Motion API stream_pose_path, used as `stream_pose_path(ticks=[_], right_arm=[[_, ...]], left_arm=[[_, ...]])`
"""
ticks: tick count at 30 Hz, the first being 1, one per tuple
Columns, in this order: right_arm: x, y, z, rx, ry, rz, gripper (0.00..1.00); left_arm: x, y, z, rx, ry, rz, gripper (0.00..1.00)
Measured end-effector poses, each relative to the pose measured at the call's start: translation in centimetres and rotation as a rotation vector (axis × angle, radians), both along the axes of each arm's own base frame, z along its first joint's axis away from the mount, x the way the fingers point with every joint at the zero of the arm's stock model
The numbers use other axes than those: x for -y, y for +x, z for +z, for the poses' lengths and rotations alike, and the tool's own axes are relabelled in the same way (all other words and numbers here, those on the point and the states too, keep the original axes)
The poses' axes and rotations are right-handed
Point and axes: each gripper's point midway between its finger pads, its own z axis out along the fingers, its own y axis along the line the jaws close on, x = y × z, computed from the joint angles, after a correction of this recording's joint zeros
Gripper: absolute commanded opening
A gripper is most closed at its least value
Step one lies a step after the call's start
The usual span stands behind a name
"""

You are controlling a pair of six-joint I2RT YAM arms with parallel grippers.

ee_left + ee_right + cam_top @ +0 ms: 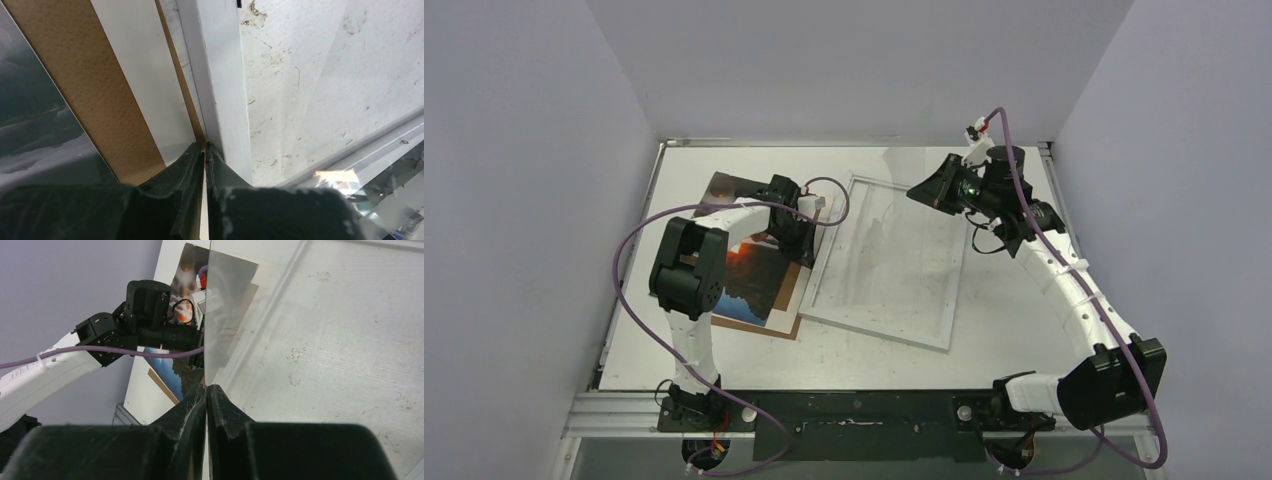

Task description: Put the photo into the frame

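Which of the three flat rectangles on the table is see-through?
The white-bordered picture frame; the table shows through its clear middle, while the sunset photo print and brown backing board are opaque.

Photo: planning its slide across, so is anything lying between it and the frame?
No loose thing shows. The photo lies on a brown board right beside the left border of the frame; only the left gripper sits at that seam.
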Motion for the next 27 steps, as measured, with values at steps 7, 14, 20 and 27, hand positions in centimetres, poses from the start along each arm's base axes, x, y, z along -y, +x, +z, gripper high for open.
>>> stream_pose_path(ticks=[7,14,20,27], right_arm=[[-0.3,-0.3,1.0,-0.011,0.026,0.009,0.05],[-0.1,-0.3,1.7,-0.016,0.033,-0.002,0.05],[-0.2,-0.5,1.9,-0.032,0.048,-0.003,0.05],[-0.9,-0.7,3.1,-0.034,0.082,0.003,0.05]], left_arm=[[0.4,-0.3,0.1,0.002,-0.028,-0.008,0.06],[0.8,-1.0,0.1,-0.008,-0.045,-0.022,0.06],[0.5,-1.0,0.4,-0.013,-0.054,-0.016,0.14],[-2.7,1.2,3.7,0.028,-0.114,0.086,0.3]])
